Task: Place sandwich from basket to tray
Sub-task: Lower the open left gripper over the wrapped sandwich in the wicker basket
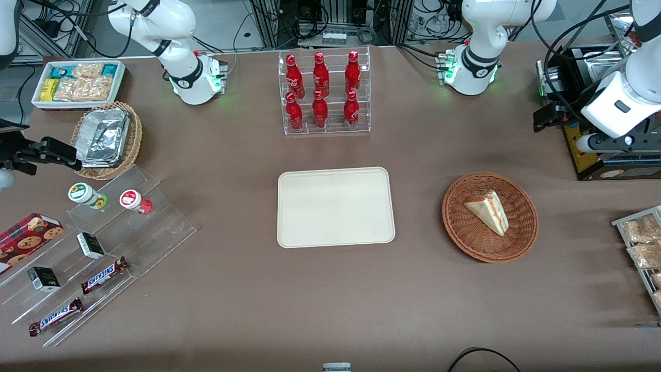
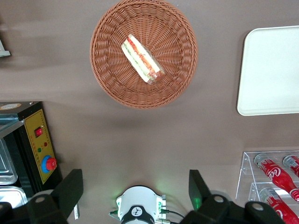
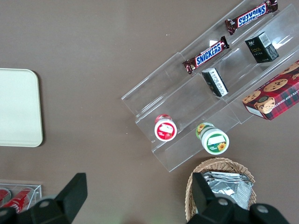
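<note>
Sandwich (image 1: 489,211) lies diagonally in basket (image 1: 459,227) — tip toward tray (image 1: 335,206); tool (image 2: 135,196) open above table.

counter (image 1: 330,289): brown, looks like a hard, smooth top, faint shine
basket (image 1: 521,235): reddish-brown wicker, rough woven ribs
sandwich (image 1: 488,211): pale bread, kinda soft and porous looking
tray (image 1: 335,206): cream, smooth matt, plastic or pulp, can't tell which
bottle rack (image 1: 326,93): clear glossy acrylic, shiny red bottles in it
claw (image 2: 135,189): up above the counter near the basket, matt black fingers (image 2: 70,189) set wide apart
</note>
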Tool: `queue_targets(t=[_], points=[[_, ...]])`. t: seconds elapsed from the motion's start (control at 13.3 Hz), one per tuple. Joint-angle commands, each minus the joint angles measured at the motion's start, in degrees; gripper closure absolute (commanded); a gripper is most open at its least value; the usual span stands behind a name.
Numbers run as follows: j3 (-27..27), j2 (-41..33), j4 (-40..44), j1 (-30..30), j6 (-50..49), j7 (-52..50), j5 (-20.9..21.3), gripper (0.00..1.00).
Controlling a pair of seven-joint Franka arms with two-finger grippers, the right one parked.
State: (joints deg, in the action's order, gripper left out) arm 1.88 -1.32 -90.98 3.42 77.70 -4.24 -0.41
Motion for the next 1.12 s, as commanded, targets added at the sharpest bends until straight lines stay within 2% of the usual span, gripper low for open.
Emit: queue_targets(t=[0.0, 0.22, 0.53, 0.82, 1.05], points=[[-0.6, -0.4, 1.2, 0.2, -1.1, 0.9, -0.6, 0.0], [-0.7, -0.2, 0.3, 0.1, 0.8, 0.9, 0.2, 0.0], [-0.8, -0.3, -6.2, -1.5, 7.6, 0.2, 0.0, 0.0], [-0.8, -1.5, -18.9, -1.8, 22.5, -0.4, 0.2, 0.0], [-0.6, -0.9, -24.4, -1.7, 30.4, -9.4, 0.3, 0.0]])
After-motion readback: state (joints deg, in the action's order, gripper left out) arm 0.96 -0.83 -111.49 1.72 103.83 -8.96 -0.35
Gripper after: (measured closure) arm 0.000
